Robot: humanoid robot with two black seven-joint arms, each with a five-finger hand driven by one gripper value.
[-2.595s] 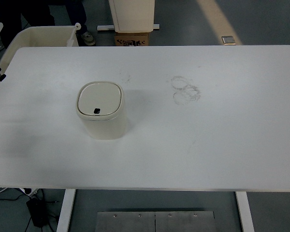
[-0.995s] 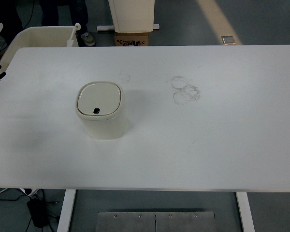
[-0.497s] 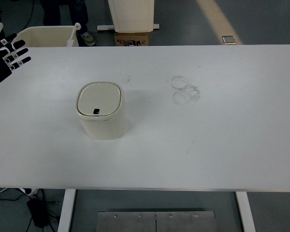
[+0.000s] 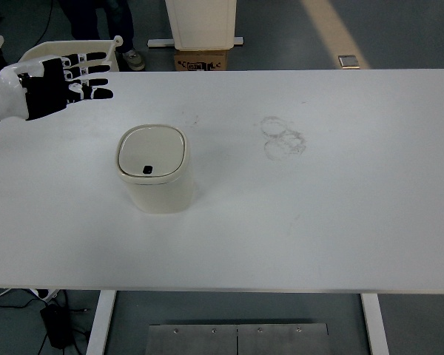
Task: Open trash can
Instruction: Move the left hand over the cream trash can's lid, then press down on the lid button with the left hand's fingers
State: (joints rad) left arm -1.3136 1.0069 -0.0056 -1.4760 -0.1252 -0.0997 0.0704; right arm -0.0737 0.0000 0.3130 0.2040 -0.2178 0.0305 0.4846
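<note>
A small cream trash can (image 4: 155,168) stands on the left half of the white table (image 4: 318,214). Its lid is down, with a small dark button near the lid's front edge. My left hand (image 4: 66,81), black with white finger segments, comes in from the upper left. It hovers over the table's far left corner, up and to the left of the can and apart from it. Its fingers (image 4: 93,75) are stretched out flat and hold nothing. The right arm does not show.
Behind the table's far left corner sits a cream bin (image 4: 66,53). A white cabinet (image 4: 201,22) with a cardboard box (image 4: 202,61) under it stands behind the far edge. A person's shoe (image 4: 135,58) shows on the floor there. Faint ring marks (image 4: 283,137) stain the tabletop.
My left hand has come in from the left edge and moved right, over the table's far left corner, with its fingers stretched out. The can has not moved.
</note>
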